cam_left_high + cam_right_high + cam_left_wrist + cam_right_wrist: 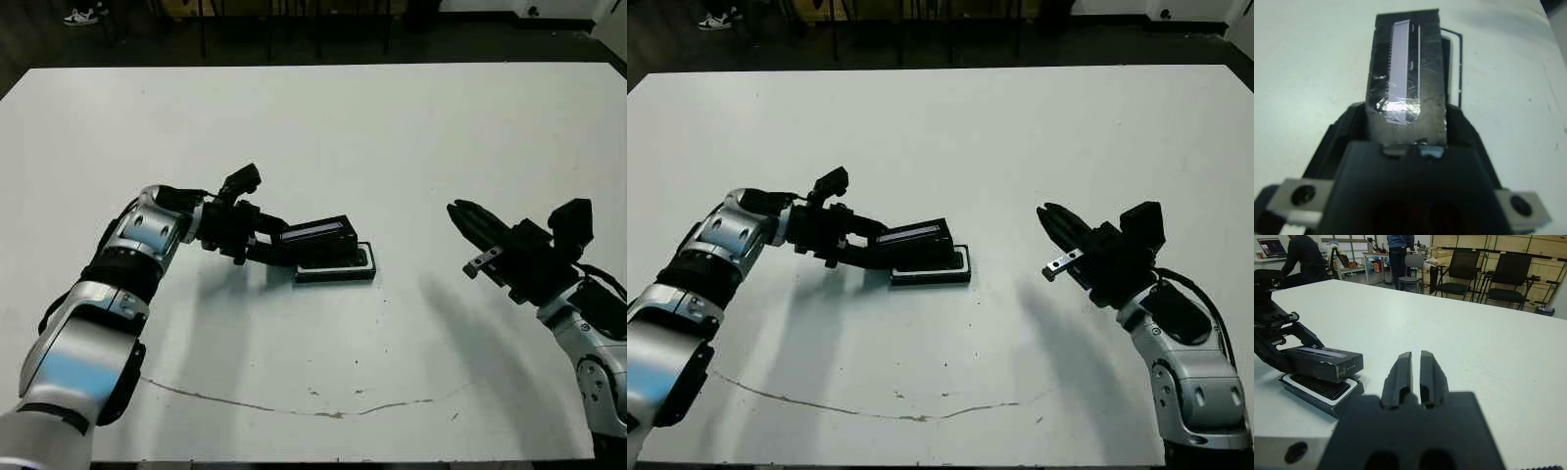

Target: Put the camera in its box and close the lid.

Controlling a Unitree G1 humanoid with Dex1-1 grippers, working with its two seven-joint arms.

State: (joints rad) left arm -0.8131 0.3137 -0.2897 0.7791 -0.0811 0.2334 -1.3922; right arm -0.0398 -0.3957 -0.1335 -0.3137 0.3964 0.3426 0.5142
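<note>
The left gripper (279,245) is clamped on the near-left end of the lid (315,238), a black slab with a pale silvery-blue stripe along its top. The lid is held tilted above the box (338,266), its far-right end raised, so that it overlaps the box's left part without lying flat on it. The box sits on the white table (323,127) a little left of centre, black-walled with a white lining showing along its rim. The camera (1320,386) lies inside the box, its ribbed dark face visible under the raised lid in the right wrist view.

The right gripper (468,223) hovers above the table well to the right of the box, holding nothing; its two black fingers (1399,374) stand nearly together with only a thin slit between them, pointing toward the far left

Beyond the table, chairs (1509,276) and two people show in the room
</note>
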